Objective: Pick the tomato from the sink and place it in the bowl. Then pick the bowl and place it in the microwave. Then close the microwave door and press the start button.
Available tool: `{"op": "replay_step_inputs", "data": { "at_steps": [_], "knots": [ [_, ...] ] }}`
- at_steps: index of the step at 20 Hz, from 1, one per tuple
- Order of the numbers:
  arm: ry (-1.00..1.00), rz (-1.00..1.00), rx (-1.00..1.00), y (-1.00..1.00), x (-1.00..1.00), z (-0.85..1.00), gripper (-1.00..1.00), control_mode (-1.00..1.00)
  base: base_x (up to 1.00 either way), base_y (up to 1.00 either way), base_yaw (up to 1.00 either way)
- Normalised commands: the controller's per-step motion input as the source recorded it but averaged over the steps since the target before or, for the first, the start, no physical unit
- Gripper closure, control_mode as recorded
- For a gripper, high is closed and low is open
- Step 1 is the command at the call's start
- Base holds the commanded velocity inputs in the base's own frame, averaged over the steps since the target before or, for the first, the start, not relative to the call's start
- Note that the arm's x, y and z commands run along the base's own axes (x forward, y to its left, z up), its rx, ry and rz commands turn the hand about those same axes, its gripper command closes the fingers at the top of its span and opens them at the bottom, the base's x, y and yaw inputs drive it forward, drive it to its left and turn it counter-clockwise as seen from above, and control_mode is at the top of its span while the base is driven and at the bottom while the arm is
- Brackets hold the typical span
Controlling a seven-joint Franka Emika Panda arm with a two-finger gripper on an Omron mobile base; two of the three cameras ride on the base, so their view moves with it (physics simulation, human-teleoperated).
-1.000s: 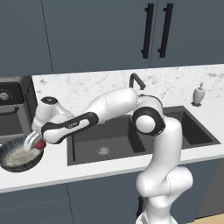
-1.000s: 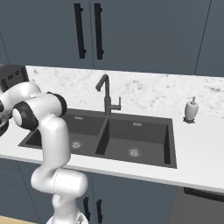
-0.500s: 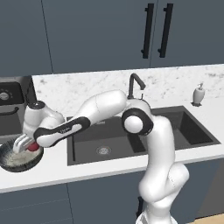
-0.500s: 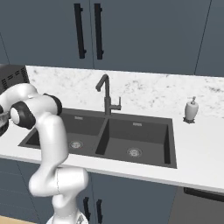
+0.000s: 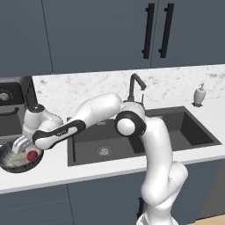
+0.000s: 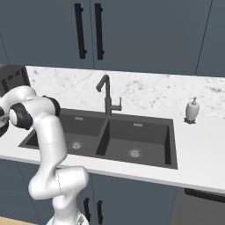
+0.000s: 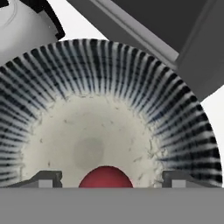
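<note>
Reaching far left across the counter (image 5: pixel 101 169), with the gripper (image 7: pixel 106 178) hanging just over the bowl (image 5: pixel 16 156). Fingers (image 7: pixel 46 179) spread wide, one on each side of the tomato (image 7: pixel 105 176), not touching it. Tomato lying on the pale speckled inside of the bowl, toward its right side. Bowl resting on the counter left of the sink (image 5: pixel 145 136), just in front of the microwave (image 5: pixel 9 107). Soap bottle (image 6: pixel 191 110) standing far right, beside the sink.
</note>
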Motion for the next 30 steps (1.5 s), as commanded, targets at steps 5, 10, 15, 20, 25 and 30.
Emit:
{"op": "replay_step_inputs", "data": {
  "at_steps": [5, 10, 15, 20, 25, 30],
  "knots": [
    [0.0, 0.0, 0.15, -0.07, 0.04, 0.04, -1.0, -1.0, 0.0, 0.0, 0.0],
    [0.06, -0.24, 0.11, -0.88, -0.21, 0.02, -1.0, -1.0, 0.0, 0.0, 0.0],
    [0.14, -0.33, 0.06, -0.56, -0.2, -0.06, -1.0, -1.0, 0.0, 0.0, 0.0],
    [0.18, -0.19, 0.13, 0.07, 0.21, -0.16, -1.0, -1.0, 0.0, 0.0, 0.0],
    [0.14, -0.1, 0.11, 0.34, 0.19, 0.0, -1.0, -1.0, 0.0, 0.0, 0.0],
    [0.18, -0.09, 0.02, 0.39, 0.18, -0.31, -1.0, -1.0, 0.0, 0.0, 0.0]
  ]
}}
